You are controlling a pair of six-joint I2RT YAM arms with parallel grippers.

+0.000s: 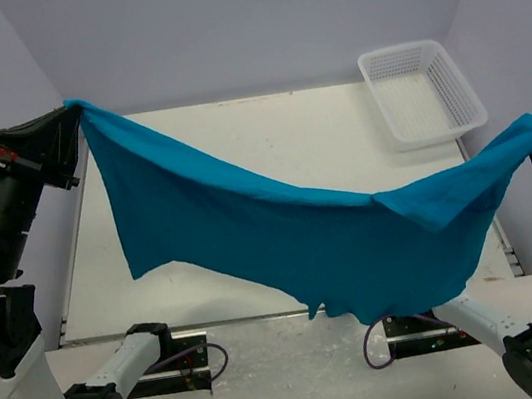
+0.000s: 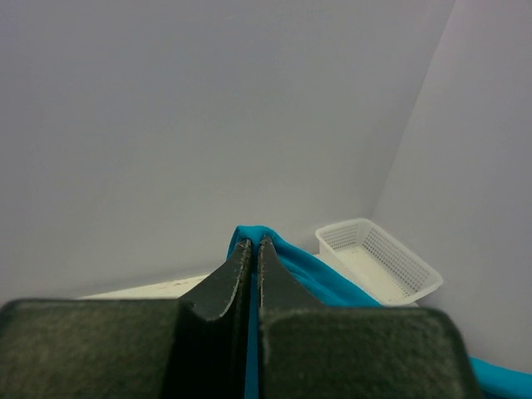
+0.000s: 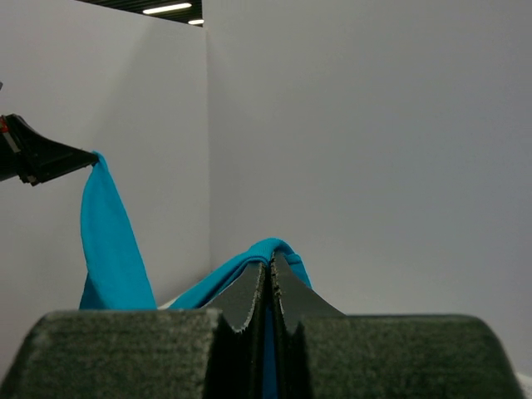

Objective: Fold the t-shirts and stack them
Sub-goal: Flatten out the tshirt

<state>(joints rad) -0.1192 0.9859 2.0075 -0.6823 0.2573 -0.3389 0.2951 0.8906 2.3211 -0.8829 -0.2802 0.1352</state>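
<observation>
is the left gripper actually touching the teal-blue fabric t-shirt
Touching. The left wrist view shows the left gripper shut on a corner of the plain teal-blue fabric t-shirt, with cloth emerging between its fingers.

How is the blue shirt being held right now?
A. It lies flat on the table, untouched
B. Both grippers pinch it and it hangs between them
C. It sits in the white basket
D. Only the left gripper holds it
B: the left gripper and the right gripper are each shut on an end of the t-shirt, which sags between them.
</observation>
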